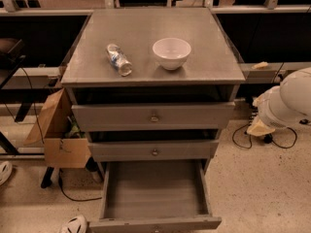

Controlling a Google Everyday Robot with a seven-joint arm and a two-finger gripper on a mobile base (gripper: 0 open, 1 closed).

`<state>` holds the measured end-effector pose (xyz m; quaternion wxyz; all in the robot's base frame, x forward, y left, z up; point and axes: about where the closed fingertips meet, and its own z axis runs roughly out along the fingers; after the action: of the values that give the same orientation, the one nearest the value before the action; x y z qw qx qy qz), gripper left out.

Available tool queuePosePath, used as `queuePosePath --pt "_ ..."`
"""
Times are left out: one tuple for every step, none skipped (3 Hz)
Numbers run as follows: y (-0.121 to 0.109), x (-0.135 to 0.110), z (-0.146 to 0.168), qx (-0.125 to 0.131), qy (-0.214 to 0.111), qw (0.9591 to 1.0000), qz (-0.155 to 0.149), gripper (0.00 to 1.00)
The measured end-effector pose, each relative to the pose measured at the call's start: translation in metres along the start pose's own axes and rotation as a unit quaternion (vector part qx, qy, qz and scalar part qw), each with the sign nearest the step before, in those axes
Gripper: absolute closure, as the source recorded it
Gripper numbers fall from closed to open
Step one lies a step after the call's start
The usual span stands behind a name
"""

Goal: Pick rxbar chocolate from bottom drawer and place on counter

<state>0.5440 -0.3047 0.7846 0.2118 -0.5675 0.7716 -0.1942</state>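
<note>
The bottom drawer (153,191) is pulled out, and its flat grey floor shows with no bar on it. The rxbar chocolate is not in view anywhere. The counter (146,28) is the grey cabinet top. My white arm comes in from the right edge. Its gripper (260,126) hangs to the right of the cabinet, level with the top drawer, outside the bottom drawer and apart from it. Only its pale tip shows, and I cannot see whether it holds anything.
A white bowl (171,52) and a silver can lying on its side are on the counter. The two upper drawers (154,116) are nearly shut. A cardboard box (56,130) stands left of the cabinet. Cables (265,140) lie on the floor at the right.
</note>
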Motion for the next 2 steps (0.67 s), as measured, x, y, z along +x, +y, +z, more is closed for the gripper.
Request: queuePosePath --pt "0.001 0.000 0.001 -0.001 0.000 1.0000 -0.001 1.00" --pt "-0.016 -0.006 -0.006 0.013 -0.031 0.9994 0.006 1.00"
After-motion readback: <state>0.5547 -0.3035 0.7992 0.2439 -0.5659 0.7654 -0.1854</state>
